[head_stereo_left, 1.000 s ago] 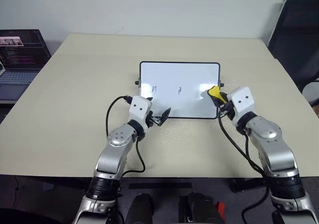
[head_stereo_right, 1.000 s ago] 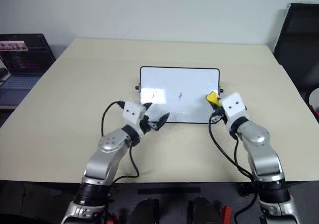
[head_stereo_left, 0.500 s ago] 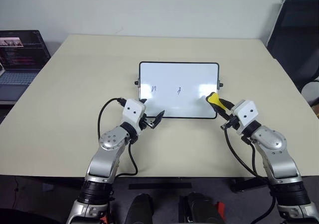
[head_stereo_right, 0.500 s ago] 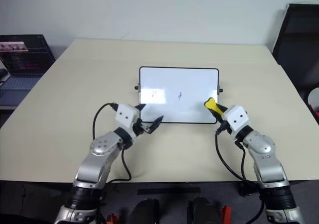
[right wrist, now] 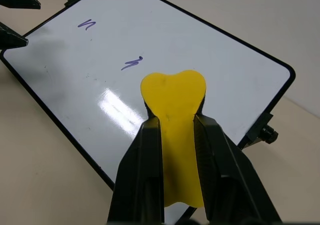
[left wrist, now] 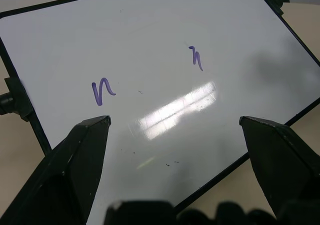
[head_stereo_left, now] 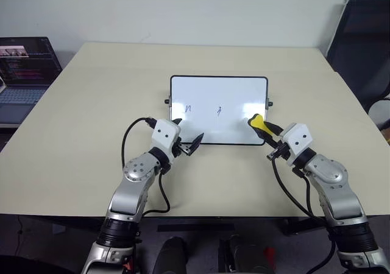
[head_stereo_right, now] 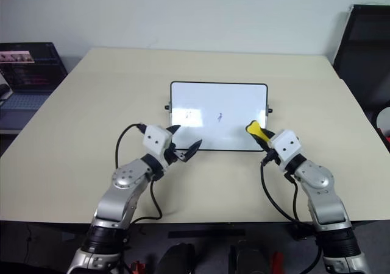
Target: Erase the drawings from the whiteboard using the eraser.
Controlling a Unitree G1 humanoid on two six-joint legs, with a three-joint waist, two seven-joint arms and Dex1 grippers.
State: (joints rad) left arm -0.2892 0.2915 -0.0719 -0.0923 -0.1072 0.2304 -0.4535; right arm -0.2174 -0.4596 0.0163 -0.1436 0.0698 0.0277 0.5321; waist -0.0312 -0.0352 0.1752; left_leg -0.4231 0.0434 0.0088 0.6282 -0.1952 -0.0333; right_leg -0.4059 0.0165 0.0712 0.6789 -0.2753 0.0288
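No readable words, brands or numbers; the whiteboard (left wrist: 165, 50) bears only purple drawings (left wrist: 103, 91) (an n-like squiggle and a short stroke), and laptop (head_stereo_left: 24, 61) text is illegible.

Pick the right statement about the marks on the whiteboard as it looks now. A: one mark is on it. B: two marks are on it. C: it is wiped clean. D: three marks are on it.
B: the whiteboard carries two purple drawings, an n-like squiggle and a shorter stroke, while the area near the eraser in the right gripper is bare.
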